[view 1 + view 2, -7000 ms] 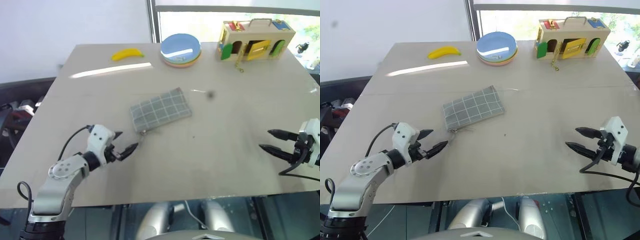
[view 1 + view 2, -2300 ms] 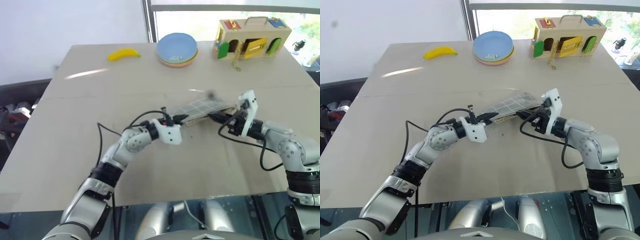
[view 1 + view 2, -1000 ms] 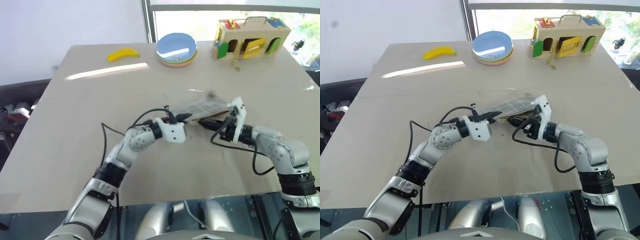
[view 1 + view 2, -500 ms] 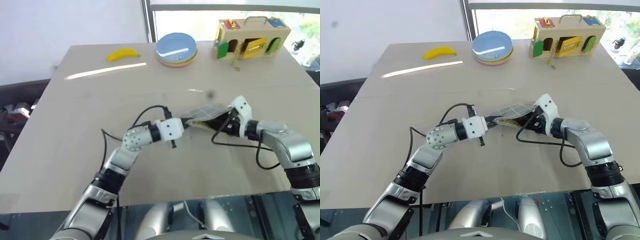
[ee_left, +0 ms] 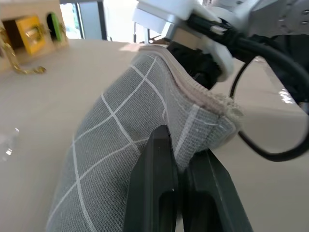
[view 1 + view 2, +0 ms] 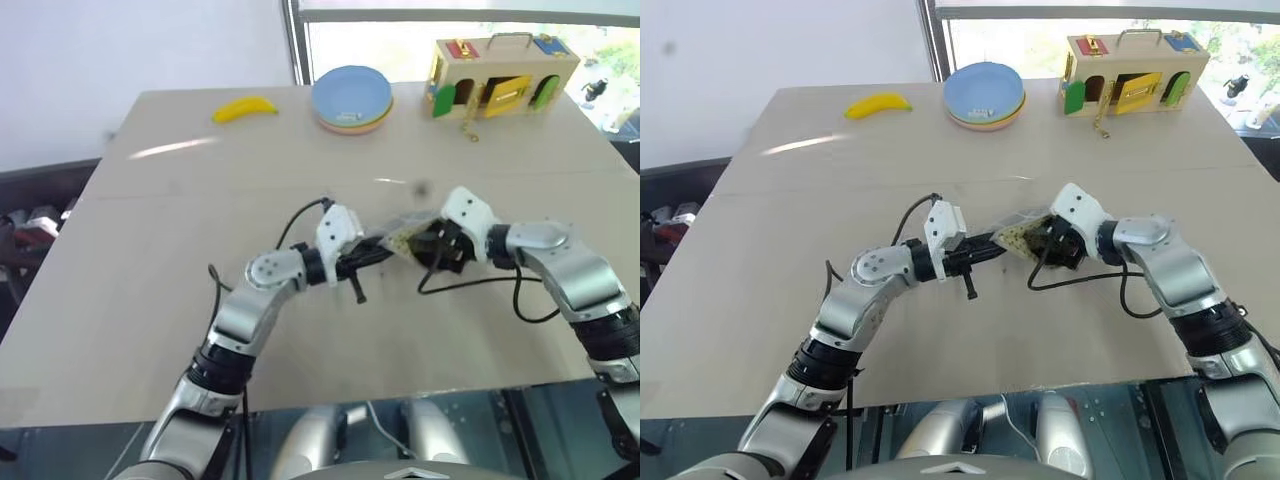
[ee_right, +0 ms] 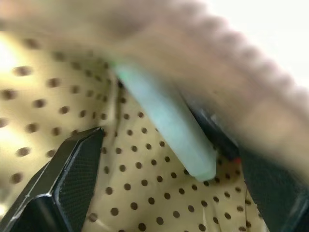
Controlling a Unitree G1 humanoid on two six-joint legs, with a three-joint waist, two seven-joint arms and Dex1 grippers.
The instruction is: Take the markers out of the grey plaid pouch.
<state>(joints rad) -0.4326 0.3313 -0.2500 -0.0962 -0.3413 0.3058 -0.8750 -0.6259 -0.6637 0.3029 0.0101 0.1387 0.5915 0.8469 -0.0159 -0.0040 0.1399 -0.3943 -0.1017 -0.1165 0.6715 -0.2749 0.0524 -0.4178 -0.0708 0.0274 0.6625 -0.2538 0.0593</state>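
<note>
Markers (image 7: 166,125): pale green one and a dark red-tipped one, lay inside grey plaid pouch (image 5: 120,145), between the wide-spread, empty jaws of right gripper (image 7: 164,193) reaching into its mouth. Left gripper (image 5: 176,188) was clamped shut on the pouch's zipper edge, holding it raised above table (image 6: 200,200) centre. Judged light, rigid, smooth; best pinched mid-barrel. Pouch soft, liable to sag. Right wrist view revealed dotted yellow lining and contents; head views showed banana (image 6: 245,108), plates (image 6: 352,98) and wooden box (image 6: 505,72) far off.

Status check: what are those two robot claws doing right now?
Left gripper shut on grey plaid fabric pouch. Right gripper open inside it, green-capped marker between its fingers. Nothing blocking.
</note>
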